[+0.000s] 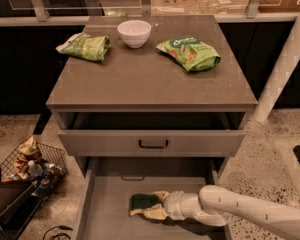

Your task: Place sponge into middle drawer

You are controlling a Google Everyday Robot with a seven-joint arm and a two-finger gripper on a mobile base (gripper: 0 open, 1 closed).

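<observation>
The sponge [141, 203], dark green on top with pale yellow foam below, lies on the grey floor of the pulled-out middle drawer [107, 204], near the drawer's middle. My gripper [157, 206] reaches in from the lower right on a white arm [240, 211] and its fingers reach along both sides of the sponge, touching it. The sponge rests on the drawer floor.
A drawer front with a dark bar handle [153, 144] sits above the open drawer. On the cabinet top [150, 79] are a white bowl [134, 32] and two green snack bags [85, 46] [189, 53]. A wire basket of items [32, 166] stands on the floor at left.
</observation>
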